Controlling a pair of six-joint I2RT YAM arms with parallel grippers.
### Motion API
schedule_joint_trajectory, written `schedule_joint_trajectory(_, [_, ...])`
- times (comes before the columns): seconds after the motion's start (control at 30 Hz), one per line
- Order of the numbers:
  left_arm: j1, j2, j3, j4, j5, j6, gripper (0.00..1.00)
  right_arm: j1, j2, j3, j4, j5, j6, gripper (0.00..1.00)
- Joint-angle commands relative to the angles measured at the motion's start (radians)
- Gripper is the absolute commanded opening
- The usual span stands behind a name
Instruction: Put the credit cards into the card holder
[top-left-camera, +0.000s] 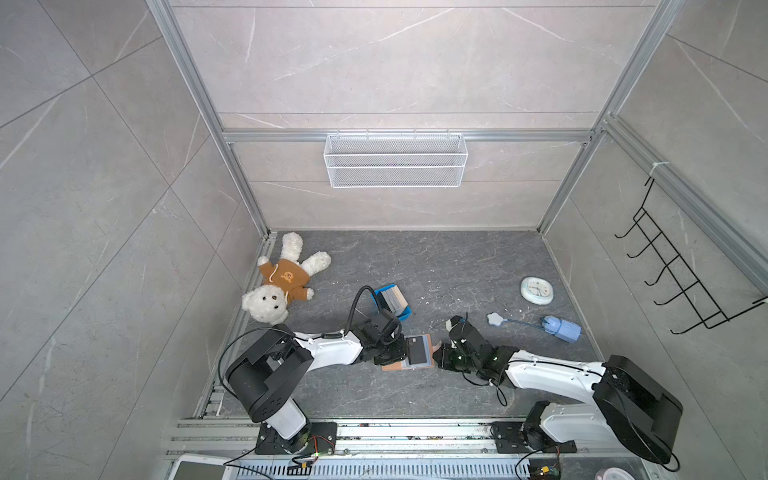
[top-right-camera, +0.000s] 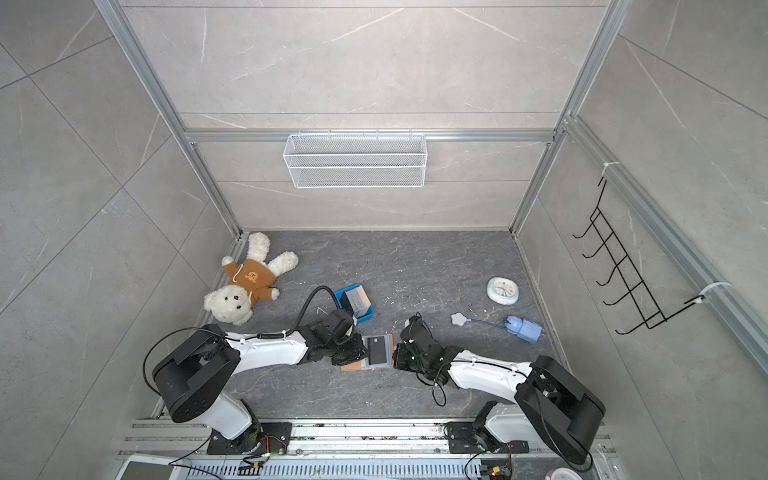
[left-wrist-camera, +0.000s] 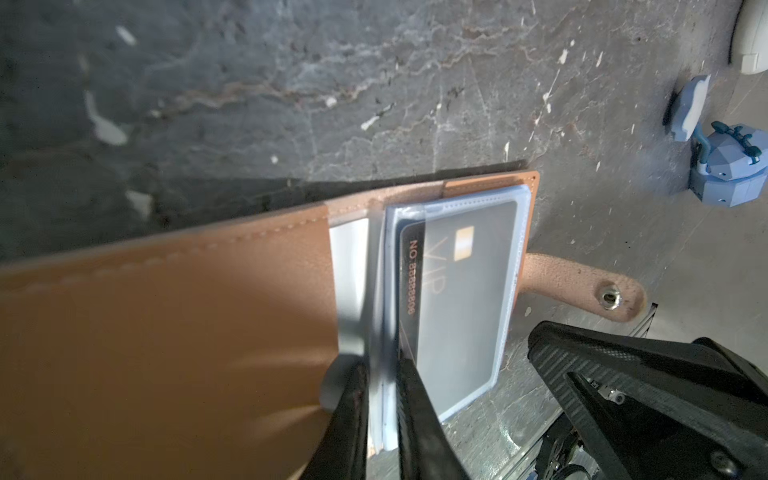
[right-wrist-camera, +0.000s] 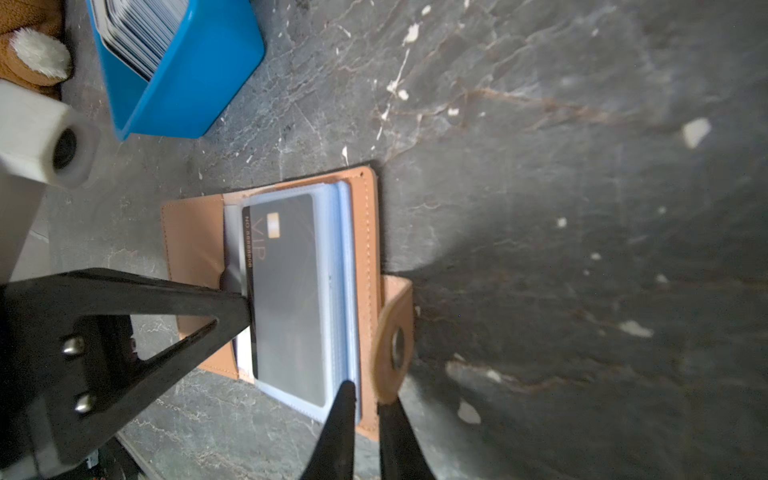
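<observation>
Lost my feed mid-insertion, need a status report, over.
Left gripper closed at the credit card edge. Right gripper pinching card holder cover. Card mostly sleeved, one strip out. Nothing blocking.

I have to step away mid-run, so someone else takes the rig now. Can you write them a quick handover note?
Left gripper: nearly closed at the black card's exposed edge; a firm grip is unclear.
Right gripper: pinching the card holder's outer edge beside the strap.
Holder lies open on the table; stack of cards stands in the blue tray beyond it.
Done: black card mostly inside a clear sleeve.
To do: seat it fully, then load the remaining cards.
</observation>
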Motion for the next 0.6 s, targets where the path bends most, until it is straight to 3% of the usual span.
schedule_joint_trajectory(0.0, [-0.004, 0.023, 0.020, -0.035, -0.001, 0.029, 0.18, 0.008, 0.016, 0.022, 0.051, -0.021, 0.018, 0.19])
schedule_joint_trajectory(0.2, [-0.004, 0.039, 0.024, -0.051, -0.004, 0.024, 0.15, 0.007, 0.047, 0.026, 0.093, -0.049, 0.022, 0.26])
schedule_joint_trajectory(0.57, [-0.007, 0.065, 0.025, -0.066, -0.005, 0.011, 0.11, 0.008, 0.063, 0.022, 0.136, -0.073, 0.023, 0.26])
